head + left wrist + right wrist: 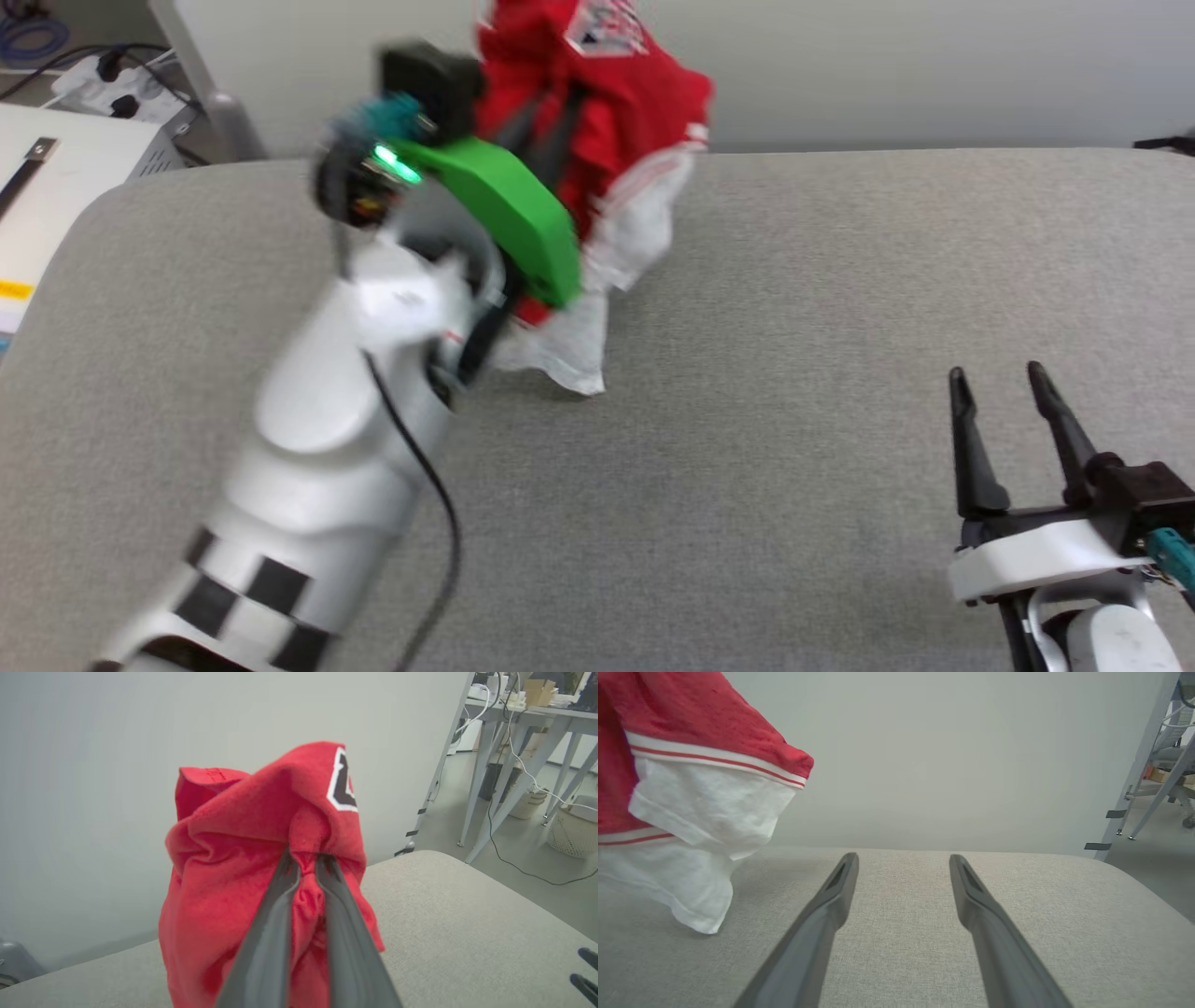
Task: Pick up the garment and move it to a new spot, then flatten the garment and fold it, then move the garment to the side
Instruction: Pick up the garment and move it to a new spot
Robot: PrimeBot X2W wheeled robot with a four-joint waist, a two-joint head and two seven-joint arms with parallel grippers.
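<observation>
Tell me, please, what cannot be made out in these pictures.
The lettering: head view, cut off by the top edge; left wrist view, mostly hidden round a fold.
The left gripper: left wrist view, tips buried in the shirt; head view, blurred.
Whether the white sleeve touches the table: right wrist view, too close to tell.
The shirt's far side: right wrist view, cut off by the left edge.

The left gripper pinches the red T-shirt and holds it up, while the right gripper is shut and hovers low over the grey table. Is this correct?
Not quite: the right gripper is open, not shut; the right wrist view shows its two fingers well apart with nothing between them. The rest stands: the left gripper pinches the red T-shirt and holds it up.
</observation>
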